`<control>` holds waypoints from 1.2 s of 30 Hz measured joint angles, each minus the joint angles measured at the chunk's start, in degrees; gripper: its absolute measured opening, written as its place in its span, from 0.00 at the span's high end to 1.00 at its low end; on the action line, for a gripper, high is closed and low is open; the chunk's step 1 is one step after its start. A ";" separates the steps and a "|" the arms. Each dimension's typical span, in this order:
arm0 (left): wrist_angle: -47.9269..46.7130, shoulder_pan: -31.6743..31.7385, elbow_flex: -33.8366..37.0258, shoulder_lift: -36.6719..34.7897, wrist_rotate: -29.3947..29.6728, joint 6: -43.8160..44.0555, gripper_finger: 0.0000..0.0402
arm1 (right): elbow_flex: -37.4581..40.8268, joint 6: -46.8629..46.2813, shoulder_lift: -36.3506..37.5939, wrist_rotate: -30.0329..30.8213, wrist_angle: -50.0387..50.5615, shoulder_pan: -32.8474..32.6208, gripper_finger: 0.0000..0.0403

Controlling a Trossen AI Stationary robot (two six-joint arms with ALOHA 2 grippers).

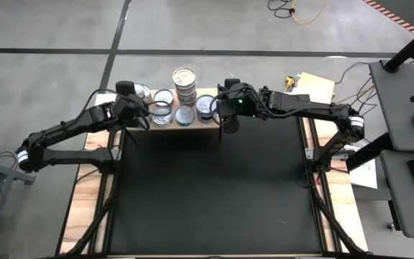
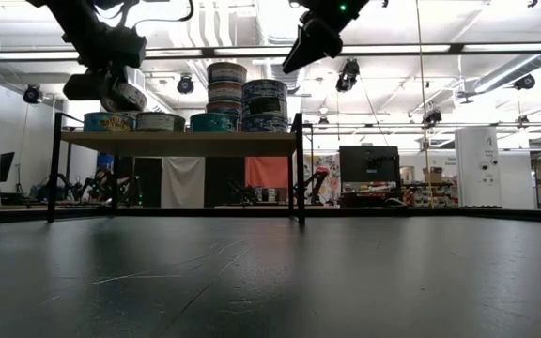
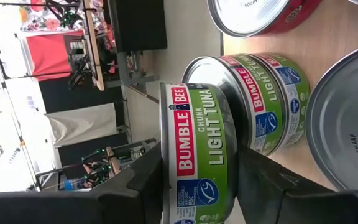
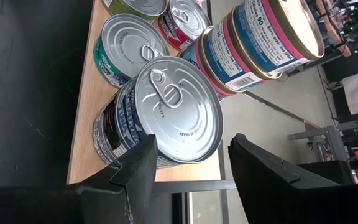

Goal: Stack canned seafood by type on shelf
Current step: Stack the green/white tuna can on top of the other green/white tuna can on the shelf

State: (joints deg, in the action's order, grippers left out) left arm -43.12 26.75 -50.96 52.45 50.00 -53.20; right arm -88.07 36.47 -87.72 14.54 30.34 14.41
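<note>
Though L tool (image 3: pixel 194 180) grips green tuna tin (image 3: pixel 197 155), shelf (image 2: pixel 181 143) mostly hidden, R tool (image 4: pixel 188 165) open

High view looks straight down on the whole table (image 1: pixel 214 194), shelf (image 1: pixel 165 126) at upper centre. Low view faces level across the table, shelf at upper left. Both wrist views sit close on the shelf's cans (image 4: pixel 166 112), seen in all views.

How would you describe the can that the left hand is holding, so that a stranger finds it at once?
Look at the wooden shelf at the table's far edge, then at its left end. There the left hand grips a green can labelled chunk light tuna. Unlike its neighbours, it is tilted and lifted off the shelf.
</note>
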 joint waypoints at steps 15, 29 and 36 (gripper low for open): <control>0.21 -0.01 0.04 0.00 -0.07 4.27 0.63 | 0.00 -1.21 0.00 -0.02 0.77 0.00 0.55; 0.29 -0.01 0.09 0.00 -0.05 4.35 0.62 | 0.02 -1.95 0.00 -0.02 0.82 0.00 0.55; 0.27 -0.01 0.09 0.00 -0.04 4.21 0.62 | 0.02 -2.03 -0.02 -0.02 0.84 0.00 0.58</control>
State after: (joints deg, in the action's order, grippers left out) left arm -42.85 26.74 -50.87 52.45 49.95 -48.99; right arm -88.05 34.44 -87.74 14.52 31.18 14.41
